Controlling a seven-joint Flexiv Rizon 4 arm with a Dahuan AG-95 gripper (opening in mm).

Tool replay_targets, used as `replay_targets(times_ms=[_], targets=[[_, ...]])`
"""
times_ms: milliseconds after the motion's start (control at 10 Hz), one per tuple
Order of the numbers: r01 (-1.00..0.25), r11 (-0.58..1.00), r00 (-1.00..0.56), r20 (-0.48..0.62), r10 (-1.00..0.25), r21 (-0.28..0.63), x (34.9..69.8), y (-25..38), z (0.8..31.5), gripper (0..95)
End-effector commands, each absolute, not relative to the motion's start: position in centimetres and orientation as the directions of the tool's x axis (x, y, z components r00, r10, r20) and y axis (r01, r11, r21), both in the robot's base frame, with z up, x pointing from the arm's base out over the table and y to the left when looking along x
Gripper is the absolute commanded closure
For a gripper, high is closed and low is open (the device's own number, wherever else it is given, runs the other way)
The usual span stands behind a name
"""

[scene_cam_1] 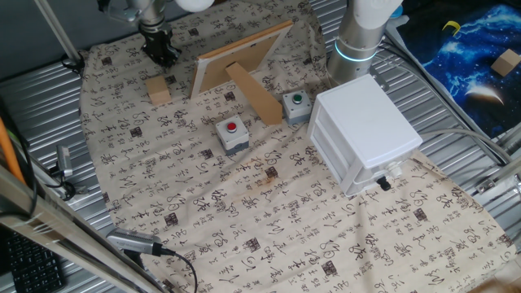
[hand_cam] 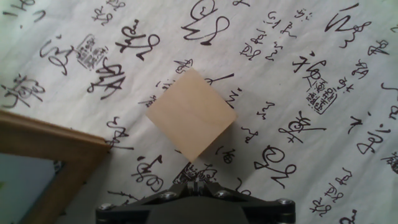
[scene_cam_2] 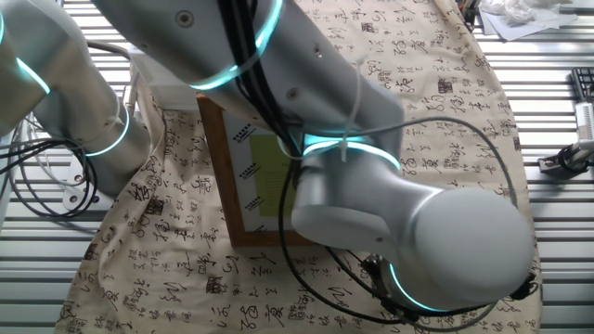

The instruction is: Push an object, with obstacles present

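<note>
Centrally in the hand view, the wooden block point(hand_cam: 191, 115) lies on the patterned cloth point(hand_cam: 323, 56) just ahead of the end effector point(hand_cam: 198, 185), whose fingers meet, clenched on nothing. From one fixed view, the block point(scene_cam_1: 159, 89) sits on the desk point(scene_cam_1: 37, 106) directly below the end effector point(scene_cam_1: 161, 55), beside the picture frame point(scene_cam_1: 236, 61); the red-button box point(scene_cam_1: 232, 134), green-button box point(scene_cam_1: 296, 106) and white cabinet point(scene_cam_1: 362, 130) stand farther right.
</note>
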State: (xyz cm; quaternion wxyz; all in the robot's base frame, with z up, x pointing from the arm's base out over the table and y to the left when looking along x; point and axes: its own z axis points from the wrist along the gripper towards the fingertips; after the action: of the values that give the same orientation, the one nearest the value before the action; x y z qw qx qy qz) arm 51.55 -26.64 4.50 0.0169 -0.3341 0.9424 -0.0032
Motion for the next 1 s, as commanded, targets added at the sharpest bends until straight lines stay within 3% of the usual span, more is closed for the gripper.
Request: replay_targets(times_ms=[100, 1000], targets=[[-0.596, 0.803, -0.802, -0.031, -0.596, -0.028, 51.6, -26.7, 4.4, 95.0], [-0.617, 0.786, -0.786, -0.025, -0.618, -0.034, 52.8, -27.7, 4.4, 95.0]])
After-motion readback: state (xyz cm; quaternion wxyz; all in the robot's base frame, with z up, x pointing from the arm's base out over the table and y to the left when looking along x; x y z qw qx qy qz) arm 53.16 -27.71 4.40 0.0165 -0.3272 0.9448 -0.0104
